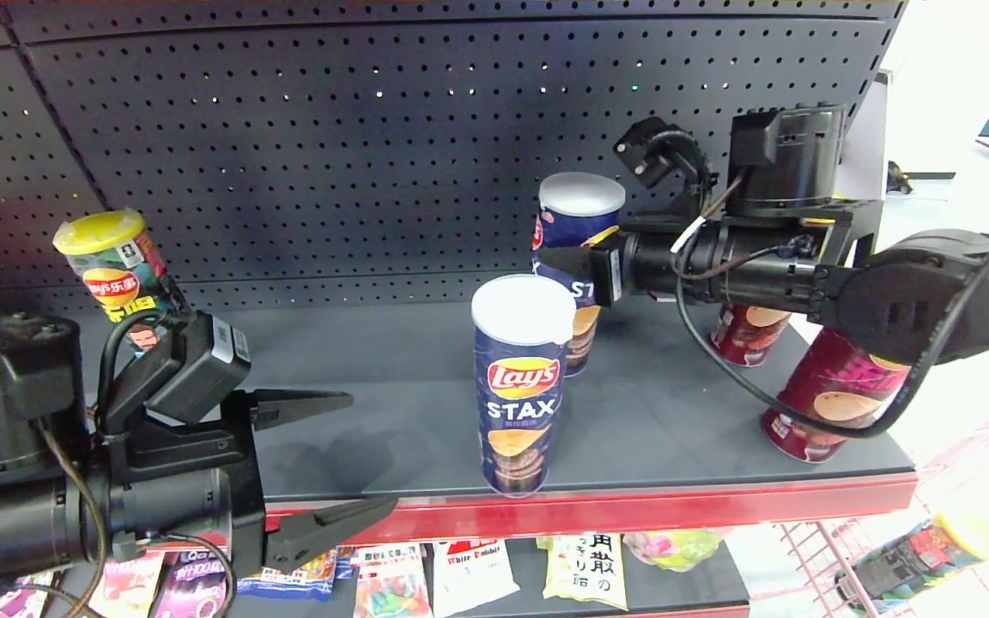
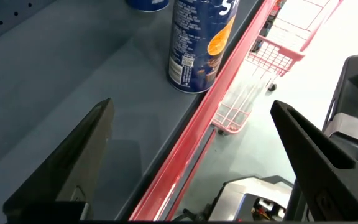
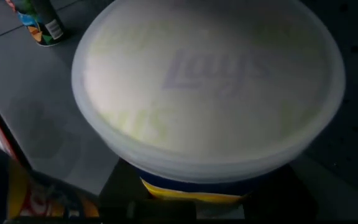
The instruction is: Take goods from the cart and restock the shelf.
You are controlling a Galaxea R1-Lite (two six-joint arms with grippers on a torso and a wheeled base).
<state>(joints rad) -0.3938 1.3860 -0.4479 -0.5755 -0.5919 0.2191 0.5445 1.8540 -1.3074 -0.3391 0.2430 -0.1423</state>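
Note:
Two blue chip cans with white lids are at the grey shelf [image 1: 683,412]. The front can [image 1: 518,386] is upright near the red front edge, also seen in the left wrist view [image 2: 197,43]. My right gripper [image 1: 565,262] is shut on the rear can [image 1: 579,219], gripping it at mid height from the right. That can's lid [image 3: 210,87] sits right before the right wrist camera. My left gripper [image 1: 372,451] hangs wide open at the shelf's front left, holding nothing [image 2: 191,155], with one finger [image 2: 73,168] over the shelf and the other beyond the edge.
A green can with a yellow lid [image 1: 117,266] stands at the back left. Two dark red cans [image 1: 829,386] [image 1: 748,330] lean at the right end. Snack packets [image 1: 469,571] lie on the lower shelf. The pink cart [image 1: 821,549] is below right, holding another can [image 1: 915,554].

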